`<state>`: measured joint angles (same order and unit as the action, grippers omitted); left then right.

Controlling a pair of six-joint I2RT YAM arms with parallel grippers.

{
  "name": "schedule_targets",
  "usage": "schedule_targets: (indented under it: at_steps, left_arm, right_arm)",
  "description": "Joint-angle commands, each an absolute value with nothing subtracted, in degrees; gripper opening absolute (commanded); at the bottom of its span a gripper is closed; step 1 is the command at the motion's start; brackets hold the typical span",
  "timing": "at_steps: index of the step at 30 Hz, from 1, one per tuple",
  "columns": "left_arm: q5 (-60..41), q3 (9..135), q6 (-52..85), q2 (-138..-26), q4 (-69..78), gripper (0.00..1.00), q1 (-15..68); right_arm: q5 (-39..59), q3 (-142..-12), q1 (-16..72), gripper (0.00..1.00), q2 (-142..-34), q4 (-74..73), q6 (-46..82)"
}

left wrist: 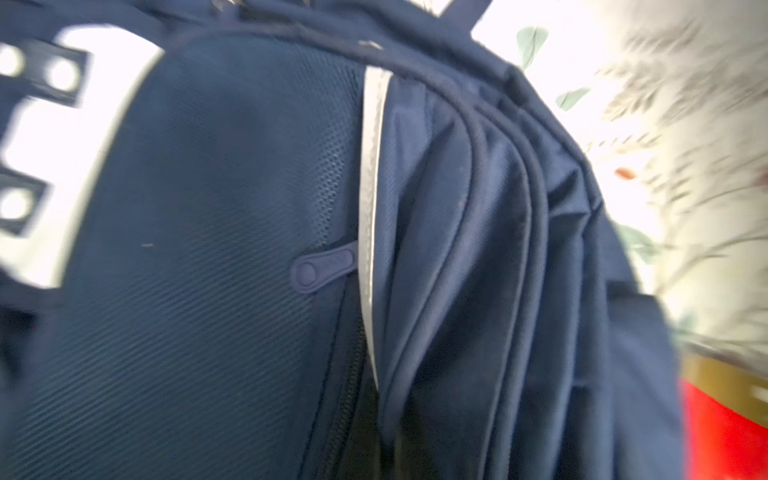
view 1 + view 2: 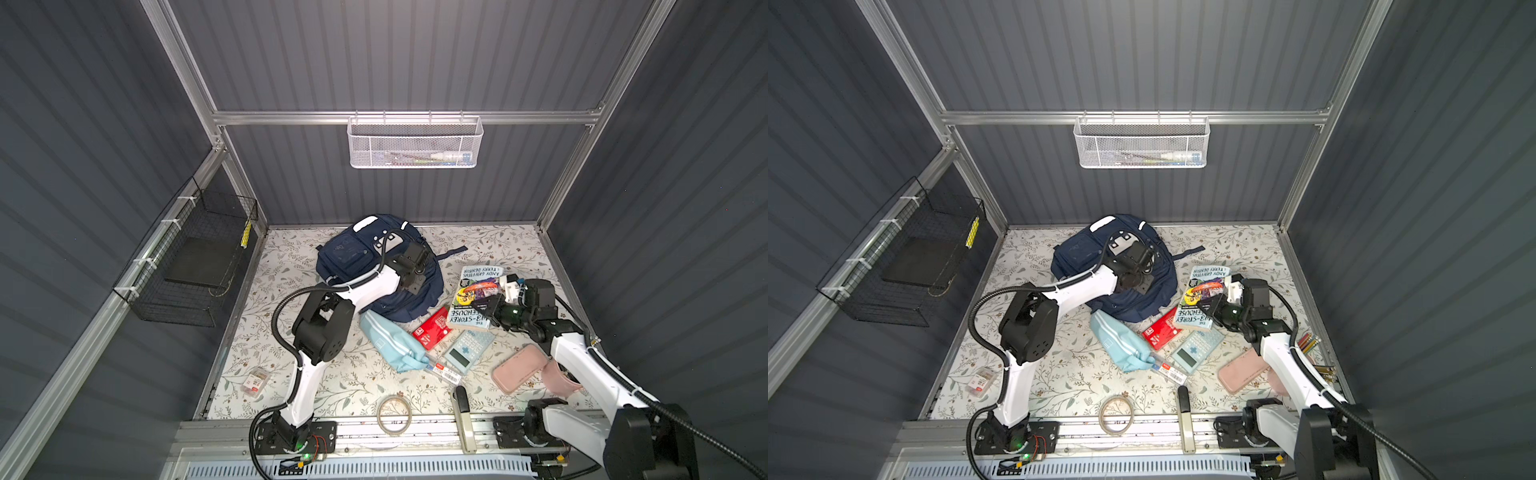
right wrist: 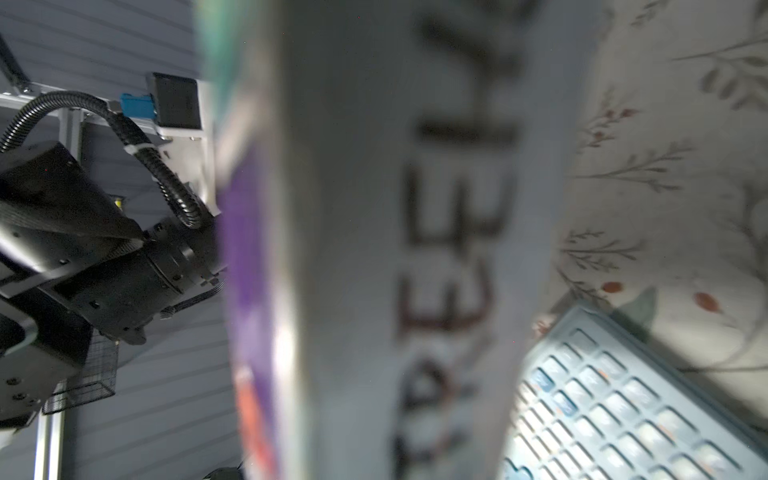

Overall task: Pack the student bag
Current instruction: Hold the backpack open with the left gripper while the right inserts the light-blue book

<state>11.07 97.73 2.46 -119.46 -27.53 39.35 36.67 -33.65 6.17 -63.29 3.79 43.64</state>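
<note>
Left wrist sees student bag's zip pull; right wrist, book.

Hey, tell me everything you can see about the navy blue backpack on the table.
The student bag is a navy fabric backpack lying front up at the back middle of the floral table. It shows white patches near its top, a pale reflective stripe, a mesh-textured panel, a rubbery zip pull and piped pocket seams. One strap trails right. The left gripper, fingers shut, rests on its right side. The light blue pouch seems to touch its near edge.
</note>
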Motion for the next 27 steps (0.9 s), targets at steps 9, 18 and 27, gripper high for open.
schedule_targets:
  at_steps: [9,18,27]
  left_arm:
    - [-5.1,108.9,7.1,-109.0,-36.2,0.0,30.8]
    - [-11.6,112.2,10.4,-109.5,-36.8,0.0,28.6]
    - [-15.2,113.5,12.2,-109.6,-36.0,0.0,28.5]
  right_arm:
    - [43.0,-38.7,19.7,0.0,-83.7,-31.8,59.3]
    - [46.7,-61.1,23.2,0.0,-109.3,-40.4,65.1]
    - [46.3,-84.8,24.1,0.06,-126.7,-21.7,61.2]
